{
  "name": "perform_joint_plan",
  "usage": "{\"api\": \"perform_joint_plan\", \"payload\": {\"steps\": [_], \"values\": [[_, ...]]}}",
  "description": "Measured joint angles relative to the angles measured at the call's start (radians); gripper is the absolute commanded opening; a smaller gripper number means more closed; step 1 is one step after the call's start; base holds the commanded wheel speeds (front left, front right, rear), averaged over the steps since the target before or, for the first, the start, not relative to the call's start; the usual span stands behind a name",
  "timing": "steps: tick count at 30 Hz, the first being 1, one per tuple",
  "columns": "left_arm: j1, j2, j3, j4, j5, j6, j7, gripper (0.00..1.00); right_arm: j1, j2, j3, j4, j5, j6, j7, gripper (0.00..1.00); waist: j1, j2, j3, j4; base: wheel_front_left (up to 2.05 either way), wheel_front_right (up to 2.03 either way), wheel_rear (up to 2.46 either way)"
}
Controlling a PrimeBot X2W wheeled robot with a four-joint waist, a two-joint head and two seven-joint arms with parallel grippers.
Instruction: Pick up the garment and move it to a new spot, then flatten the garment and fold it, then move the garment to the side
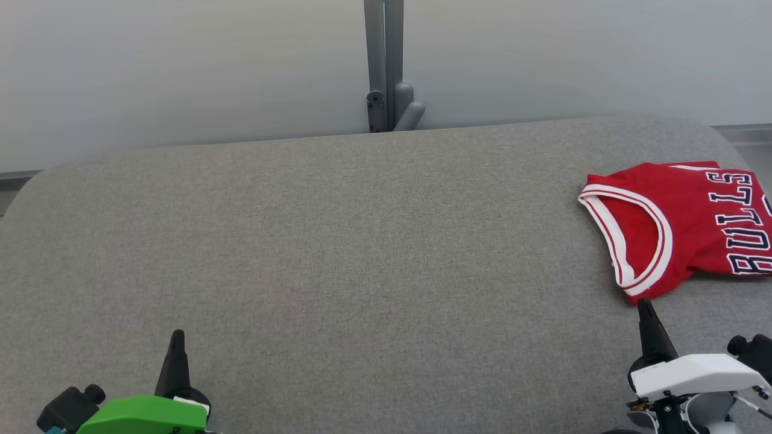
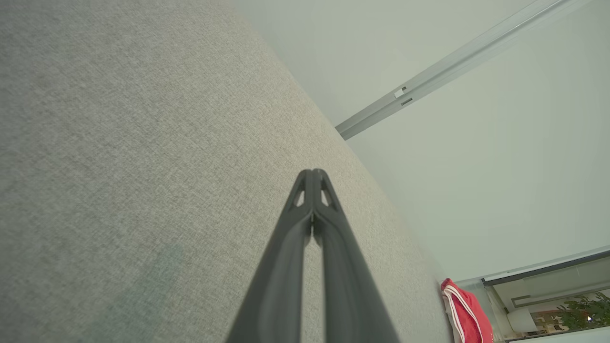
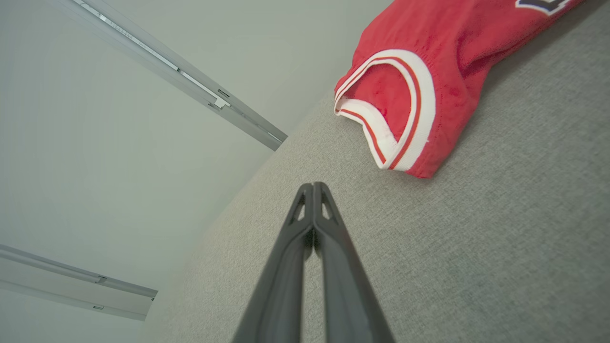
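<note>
The garment [image 1: 687,223] is a red jersey with white trim and dark "BULLS" lettering, lying folded at the far right of the grey surface, partly cut off by the head view's edge. My right gripper [image 1: 645,305] is shut and empty, its tip just short of the jersey's near corner. In the right wrist view the garment [image 3: 429,81] lies ahead and to the right of my shut right gripper [image 3: 313,185]. My left gripper [image 1: 177,334] hovers shut at the lower left, far from the jersey. The left wrist view has my left gripper [image 2: 313,172] shut and the garment [image 2: 464,312] as a small red shape far off.
The grey fabric-covered surface [image 1: 338,253] spans the head view, with rounded far corners. Behind it stands a pale wall with a grey vertical post [image 1: 383,66]. A plant [image 2: 584,312] shows beyond the surface in the left wrist view.
</note>
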Motion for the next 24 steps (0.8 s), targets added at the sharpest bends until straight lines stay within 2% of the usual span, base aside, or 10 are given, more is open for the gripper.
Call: {"api": "perform_joint_plan", "payload": {"steps": [24], "values": [[-0.041, 0.000, 0.028, -0.013, -0.233, -0.009, 0.066, 0.00, -0.035, -0.003, 0.002, -0.001, 0.290, -0.001, 0.066, 0.00, 0.0000, 0.0000, 0.008, 0.002, 0.00, 0.00, 0.00]]}}
